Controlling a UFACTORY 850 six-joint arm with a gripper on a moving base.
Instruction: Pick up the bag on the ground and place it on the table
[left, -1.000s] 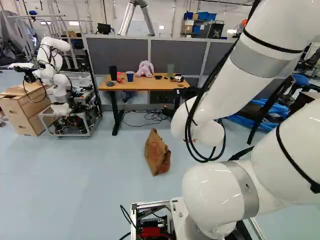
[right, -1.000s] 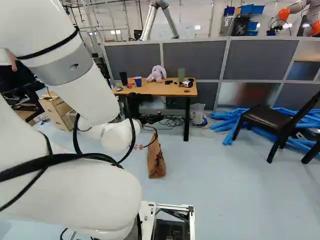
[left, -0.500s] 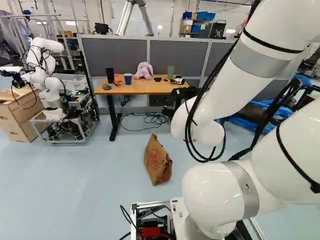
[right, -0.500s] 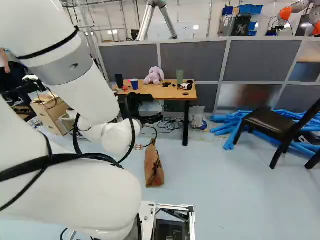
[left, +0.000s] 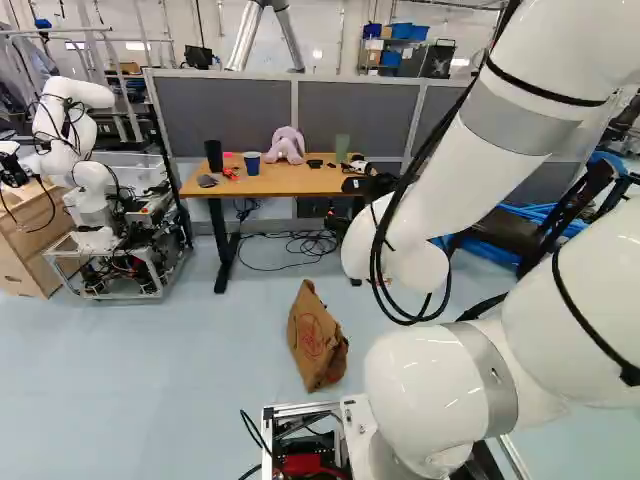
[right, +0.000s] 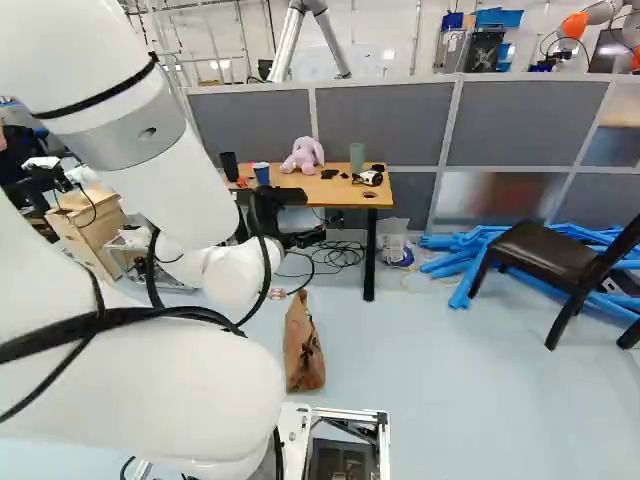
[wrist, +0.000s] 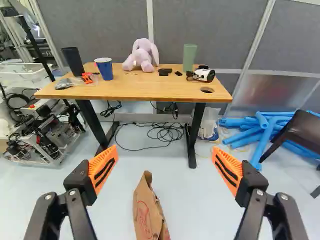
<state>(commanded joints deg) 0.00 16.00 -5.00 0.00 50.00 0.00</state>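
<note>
Right, the gripper (wrist: 165, 152) gapes wide and empty; best lower it gently over the bag (wrist: 146, 214), which stands on the floor (wrist: 192, 200) short of the table (wrist: 150, 91), and close only once its peaked top sits well down inside.

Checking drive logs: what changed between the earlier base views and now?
The base moved ahead, so the bag and table are nearer. Nothing gripped: the gripper is open. Unchanged: the arm's pose, and the bag on the floor in front of the table.
</note>
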